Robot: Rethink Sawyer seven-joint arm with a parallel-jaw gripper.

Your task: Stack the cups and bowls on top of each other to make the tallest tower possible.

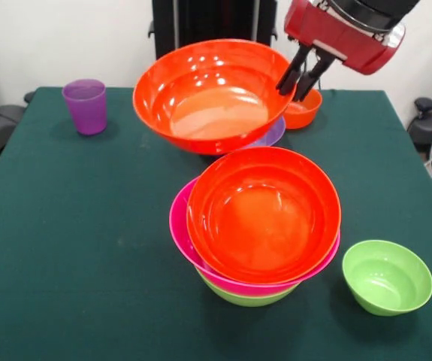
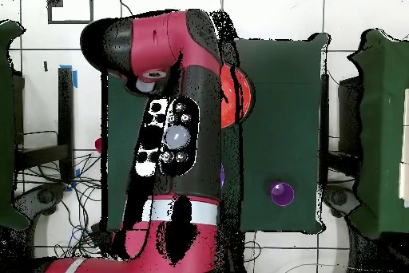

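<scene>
Above the tower (image 1: 257, 226), end effector (image 1: 303, 75) clamped on glossy round orange bowl (image 1: 212, 95)

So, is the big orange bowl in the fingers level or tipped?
Tipped. The big orange bowl hangs above the table, its opening tilted toward the camera, the fingers pinching its rim.

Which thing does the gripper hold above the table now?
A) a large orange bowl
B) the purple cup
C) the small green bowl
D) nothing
A: the gripper is shut on the rim of the large orange bowl, which hangs tilted above the table.
</scene>
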